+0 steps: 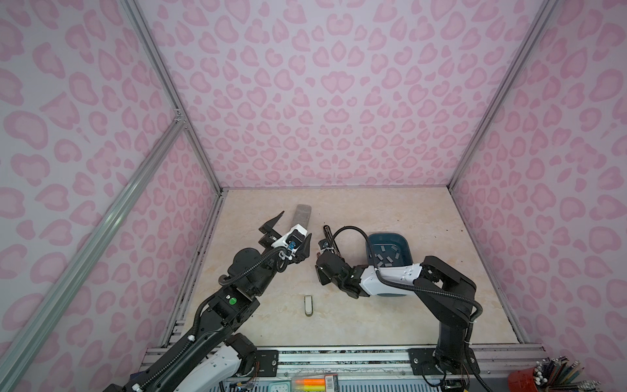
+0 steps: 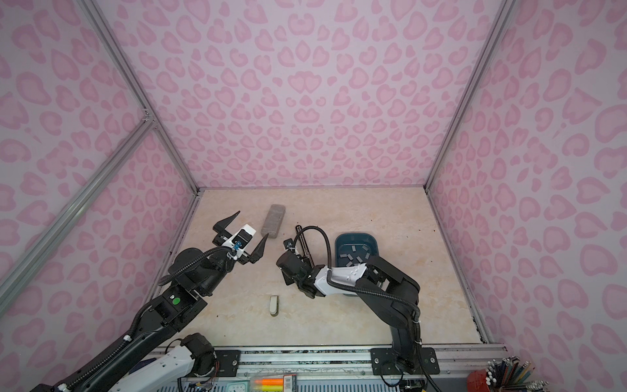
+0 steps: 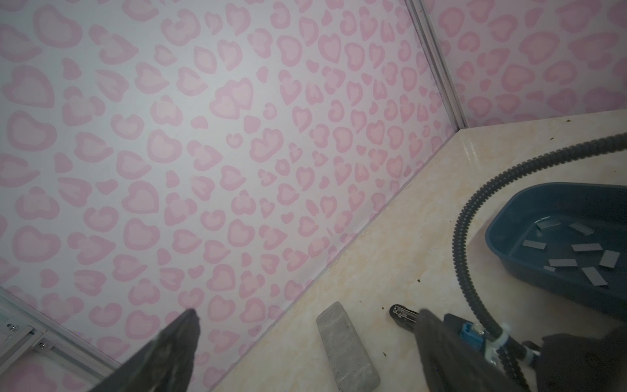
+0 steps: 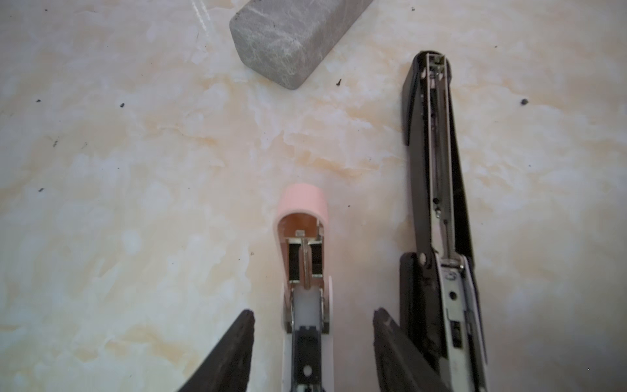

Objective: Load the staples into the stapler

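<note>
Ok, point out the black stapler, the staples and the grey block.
black stapler (image 4: 439,163): right wrist view, inside of its opened arm
staples (image 3: 562,262): left wrist view, one flat strip among them
grey block (image 2: 273,220): in a top view, middle of its top face

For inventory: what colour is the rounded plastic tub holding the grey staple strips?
The plastic tub is dark teal-blue, clearest in the left wrist view.

Black stapler opened out flat, staples loose in the tray

The stapler (image 4: 437,169) is black and slim. It lies on the table (image 4: 152,163), folded open at its hinge, with the metal channel facing up; whether a strip sits inside is perhaps too blurred to tell. In a top view it lies just left of the dark blue tray (image 1: 388,235). The staples (image 3: 563,262) are short, flat, light-grey strips, scattered at mixed angles on the tray bottom, a few overlapping.
</note>
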Robot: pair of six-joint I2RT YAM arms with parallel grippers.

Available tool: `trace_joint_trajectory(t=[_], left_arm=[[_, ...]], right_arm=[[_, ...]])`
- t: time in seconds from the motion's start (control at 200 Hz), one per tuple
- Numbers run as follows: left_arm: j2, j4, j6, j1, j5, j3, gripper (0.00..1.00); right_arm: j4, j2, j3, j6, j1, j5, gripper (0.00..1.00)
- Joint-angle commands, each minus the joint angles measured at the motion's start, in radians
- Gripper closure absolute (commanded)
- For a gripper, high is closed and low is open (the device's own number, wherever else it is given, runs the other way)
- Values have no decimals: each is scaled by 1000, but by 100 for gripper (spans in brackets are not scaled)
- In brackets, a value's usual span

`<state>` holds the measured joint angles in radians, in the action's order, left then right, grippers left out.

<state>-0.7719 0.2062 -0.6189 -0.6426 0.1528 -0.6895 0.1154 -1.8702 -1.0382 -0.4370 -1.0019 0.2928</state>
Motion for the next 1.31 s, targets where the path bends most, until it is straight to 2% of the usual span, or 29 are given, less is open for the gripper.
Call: trace_joint_trajectory(t=[0.0, 0.11, 0.32, 0.75, 1.005, 1.3], left_arm=[[-12, -1, 3, 1, -5, -18, 2], [-21, -5, 13, 1, 15, -33, 2], [-21, -10, 5, 1, -45, -41, 2], [-57, -85, 12, 3, -4, -90, 2], [-87, -109, 0, 4, 8, -98, 2], [-119, -157, -71, 5, -23, -79, 2]], right_arm=[[27, 41, 29, 25, -1, 19, 42], [25, 132, 75, 37, -1, 48, 41], [50, 328, 197, 54, -1, 98, 37], [47, 629, 360, 78, 36, 155, 29], [54, 751, 436, 71, 98, 138, 26], [66, 808, 477, 63, 141, 115, 24]])
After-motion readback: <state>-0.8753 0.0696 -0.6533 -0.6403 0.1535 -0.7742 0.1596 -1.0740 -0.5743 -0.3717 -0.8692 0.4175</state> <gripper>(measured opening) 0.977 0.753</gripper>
